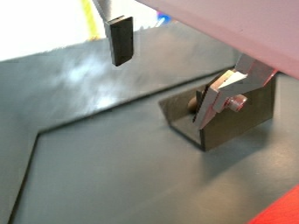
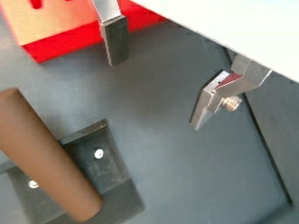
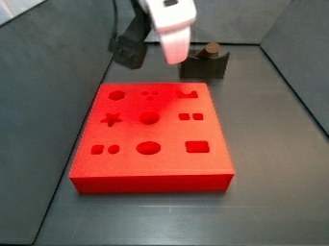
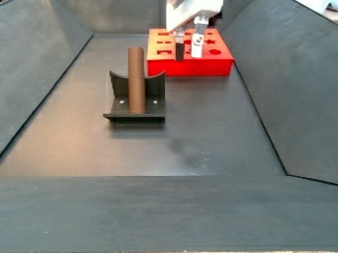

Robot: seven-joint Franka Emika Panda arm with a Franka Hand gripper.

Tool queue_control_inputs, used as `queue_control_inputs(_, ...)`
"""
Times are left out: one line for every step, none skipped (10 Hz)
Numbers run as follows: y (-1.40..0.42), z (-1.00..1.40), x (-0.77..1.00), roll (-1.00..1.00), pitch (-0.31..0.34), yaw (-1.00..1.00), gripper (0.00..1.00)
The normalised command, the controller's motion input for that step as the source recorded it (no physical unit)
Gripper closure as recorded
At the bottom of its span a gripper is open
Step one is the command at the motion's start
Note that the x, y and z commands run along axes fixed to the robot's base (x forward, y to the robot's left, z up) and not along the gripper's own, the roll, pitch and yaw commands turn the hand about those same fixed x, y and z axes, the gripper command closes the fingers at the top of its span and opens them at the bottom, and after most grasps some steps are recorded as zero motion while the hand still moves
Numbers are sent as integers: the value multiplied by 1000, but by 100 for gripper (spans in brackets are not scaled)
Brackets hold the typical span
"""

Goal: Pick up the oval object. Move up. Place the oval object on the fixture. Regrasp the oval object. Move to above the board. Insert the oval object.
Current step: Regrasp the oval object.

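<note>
Above the board (image 3: 152, 135), gripper (image 2: 163, 70) wide open, empty, oval object (image 4: 133, 77) on fixture (image 4: 134, 107).

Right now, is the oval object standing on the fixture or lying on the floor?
Standing. The oval object is upright against the fixture, apart from the open, empty gripper, which is near the board.

Your wrist views look down past the gripper (image 1: 176, 74) (image 2: 162, 74), close to the floor; each catches part of the fixture (image 1: 239, 125) (image 2: 100, 166). Your side views face each other across the board (image 3: 148, 135) (image 4: 192, 54), sharing gripper (image 3: 167, 38) (image 4: 196, 22) and fixture (image 3: 206, 65) (image 4: 132, 99).
</note>
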Motion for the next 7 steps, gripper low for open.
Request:
queue_control_inputs(-16, 2, -27, 976, 166, -1000, 0)
queue_control_inputs(-11, -19, -15, 928, 391, -949, 0)
queue_control_inputs(-13, -34, 2, 729, 516, -723, 0)
queue_control_inputs(-11, -32, 19, 539, 632, -492, 0)
queue_control_inputs(-6, -19, 37, 392, 692, -282, 0)
queue_control_inputs(-15, -23, 57, 281, 685, -15, 0)
queue_control_inputs(-29, -21, 58, 228, 660, 164, 0)
